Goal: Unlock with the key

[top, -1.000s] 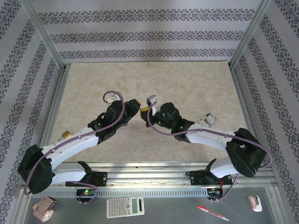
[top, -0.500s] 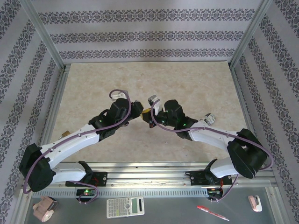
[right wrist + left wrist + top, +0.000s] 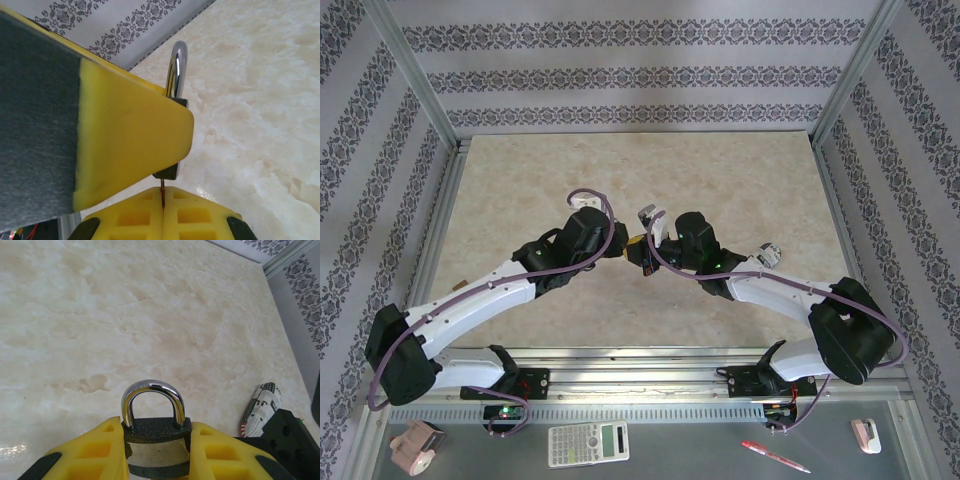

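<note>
A dark padlock [image 3: 156, 429] with a chrome shackle [image 3: 153, 399] sits upright between my left gripper's [image 3: 156, 452] yellow fingers [image 3: 95, 450], which are shut on its body. In the right wrist view the shackle [image 3: 176, 70] rises behind the left gripper's big yellow finger [image 3: 130, 145]. My right gripper [image 3: 163, 200] is shut on the key [image 3: 162, 192]; its thin brown blade reaches up to the underside of the lock body [image 3: 167, 173]. In the top view the two grippers, left [image 3: 623, 243] and right [image 3: 646, 250], meet at mid-table around the padlock [image 3: 634, 240].
A small printed roll [image 3: 260, 407] lies on the marble tabletop [image 3: 150, 315] to the right of the padlock, beside the right arm [image 3: 767, 255]. Below the table's near rail lie a calculator [image 3: 587, 443], a red pen [image 3: 775, 456] and a tape dispenser [image 3: 417, 447].
Both grippers have stayed nearly in place, still tip to tip. The left arm has turned its gripper.
</note>
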